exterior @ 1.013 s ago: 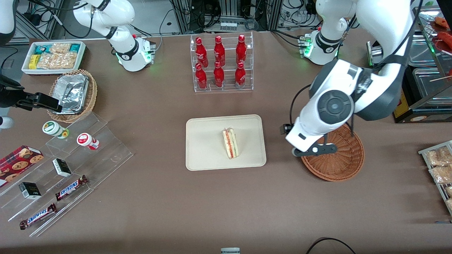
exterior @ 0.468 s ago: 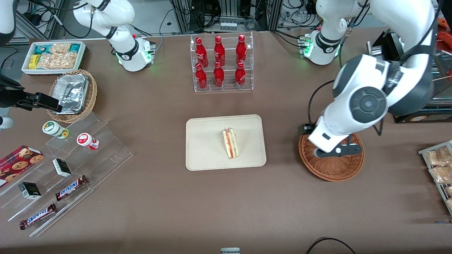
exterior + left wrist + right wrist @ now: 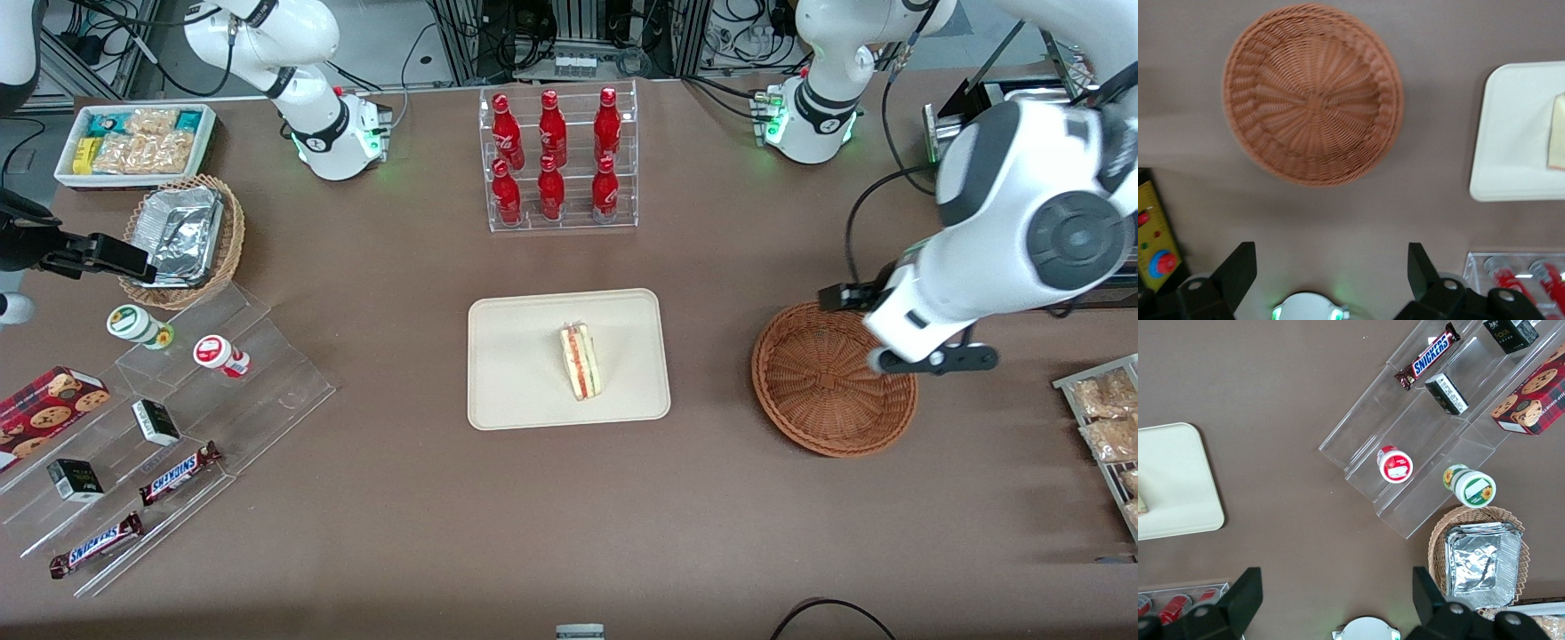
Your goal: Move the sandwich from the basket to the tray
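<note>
My gripper point(image 3: 1328, 273) is spread wide, holding nothing. Both fingers point(image 3: 1238, 270) are well apart with bare table between them. It hangs in the air at the basket's edge toward the working arm's end; in the front view it shows at point(image 3: 929, 360) over the rim.

Basket point(image 3: 834, 380) sits flat on the table point(image 3: 569, 516), nothing in it. The wrist view shows the weave right to the center point(image 3: 1313, 93).

Sandwich point(image 3: 580, 361) lies on the tray point(image 3: 516, 391), about mid-tray, slightly off toward the basket side. Red/green stripe faces up, and the point of the wedge is nearest the front camera. The wrist view catches only a pale sliver of it point(image 3: 1557, 133) on the tray's corner point(image 3: 1511, 133). Tray and basket are apart, with a strip of table between.

Toward the parked arm's end, nearest the front camera: a clear stepped rack point(image 3: 178, 427) with two Snickers bars point(image 3: 178, 473), small dark boxes point(image 3: 156, 421), a cookie box point(image 3: 49, 400) and two round tubs point(image 3: 218, 354).

Farther from the camera on that end: a tan basket with foil trays point(image 3: 182, 236), then a white bin of snack packets point(image 3: 138, 142).

Farther from the camera than the tray: a clear rack of six red bottles point(image 3: 556, 160). Its edge shows in the wrist view point(image 3: 1518, 273).

At the working arm's end of the table: packets on a wire rack point(image 3: 1102, 427). A yellow box with a red knob point(image 3: 1155, 240) shows in the wrist view.
</note>
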### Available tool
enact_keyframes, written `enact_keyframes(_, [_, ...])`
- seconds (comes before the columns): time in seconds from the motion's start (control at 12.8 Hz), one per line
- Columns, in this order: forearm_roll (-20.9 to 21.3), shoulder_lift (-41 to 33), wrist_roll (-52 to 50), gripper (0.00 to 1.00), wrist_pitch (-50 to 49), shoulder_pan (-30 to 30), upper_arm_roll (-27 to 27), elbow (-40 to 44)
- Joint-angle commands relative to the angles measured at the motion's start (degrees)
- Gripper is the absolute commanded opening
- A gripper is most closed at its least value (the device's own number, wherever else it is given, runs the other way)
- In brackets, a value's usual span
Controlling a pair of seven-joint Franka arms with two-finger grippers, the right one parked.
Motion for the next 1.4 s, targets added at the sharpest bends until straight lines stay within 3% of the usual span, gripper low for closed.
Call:
enact_keyframes(0.0, [-1.09, -5.48, 6.31, 1.00, -3.26, -1.38, 4.89, -2.65])
enact_keyframes(0.31, [-1.00, -10.41, 9.32, 1.00, -6.07, -1.73, 9.65, -4.85])
enact_keyframes(0.86, [-0.21, -15.07, 9.41, 1.00, -11.97, -8.50, 18.79, -4.50])
enact_keyframes(1.32, [-1.08, -15.08, 9.32, 1.00, -11.45, -8.50, 19.67, -4.85])
